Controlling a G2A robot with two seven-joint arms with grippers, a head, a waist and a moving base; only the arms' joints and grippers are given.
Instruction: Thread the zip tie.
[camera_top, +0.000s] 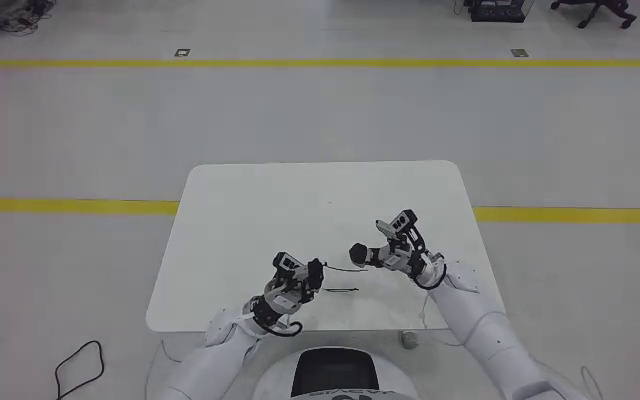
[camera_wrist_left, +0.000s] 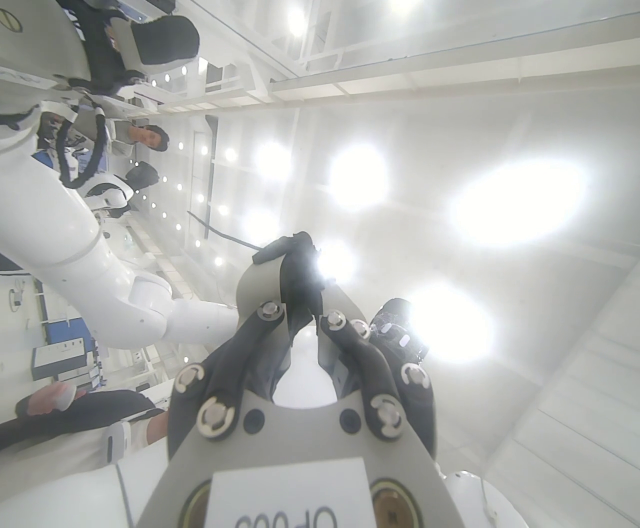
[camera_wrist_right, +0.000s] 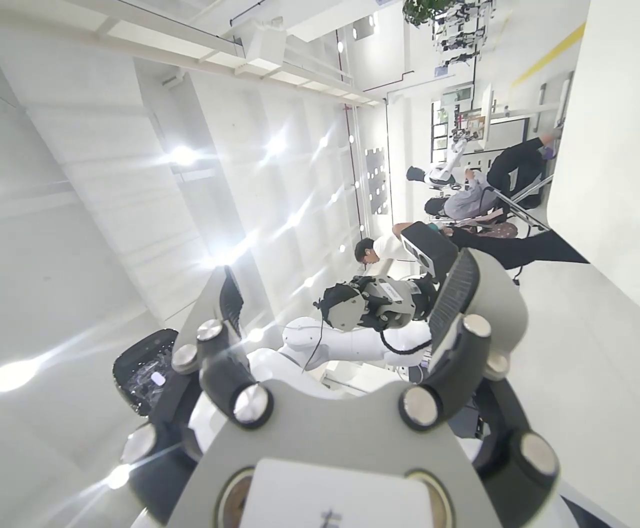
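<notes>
Left end effector (camera_top: 316, 272) clenched on one end of a thin black zip tie (camera_top: 342, 268), held above the white tabletop (camera_top: 300, 200), strap's free end pointing toward the right end effector (camera_top: 358, 252), released, fingers spread, near the tip

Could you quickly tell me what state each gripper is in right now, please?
Left gripper: shut on the thin black plastic zip tie.
Right gripper: open, holding nothing.

Black zip tie (camera_top: 345, 268), white table (camera_top: 320, 200)
</notes>
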